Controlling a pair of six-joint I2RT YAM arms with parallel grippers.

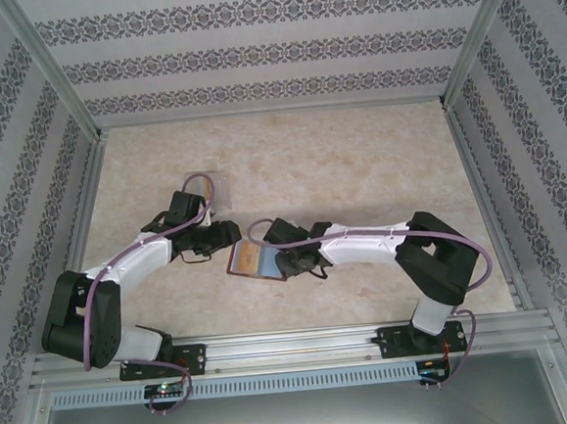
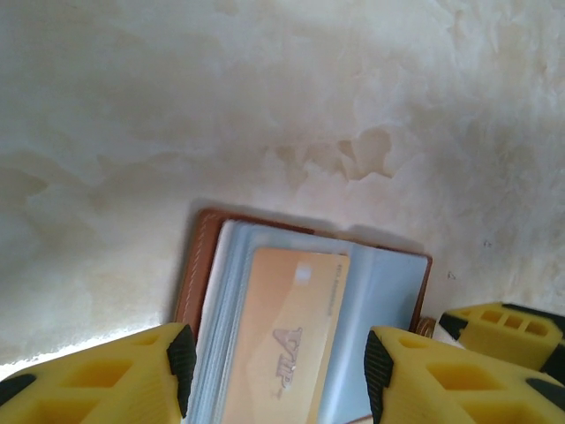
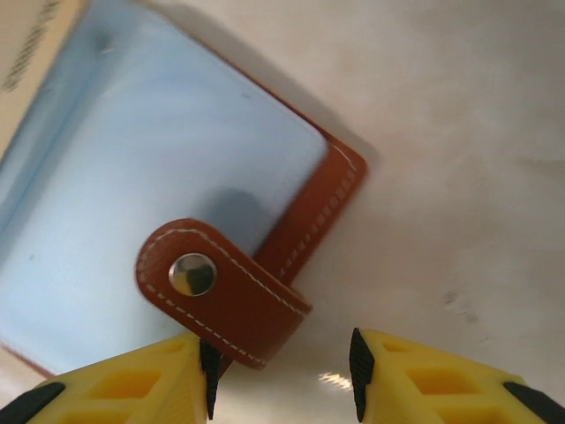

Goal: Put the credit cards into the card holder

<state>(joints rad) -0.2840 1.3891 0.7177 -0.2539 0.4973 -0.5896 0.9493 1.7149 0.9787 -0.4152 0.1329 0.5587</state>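
The card holder lies open on the table between my two grippers, brown leather with greyish-blue pockets. An orange-tan credit card marked VIP lies on its left pockets; whether it is inside a sleeve I cannot tell. My left gripper is open, its pads either side of that card and clear of it. The holder's snap tab is folded over the blue page. My right gripper is open at the holder's right edge, the tab's end between its fingers and against the left pad. A clear plastic case with an orange-tan card in it lies behind the left arm.
The marbled beige table is bare at the back and right. Patterned walls and metal posts enclose it on three sides. A yellow finger of the right gripper shows just past the holder's right edge in the left wrist view.
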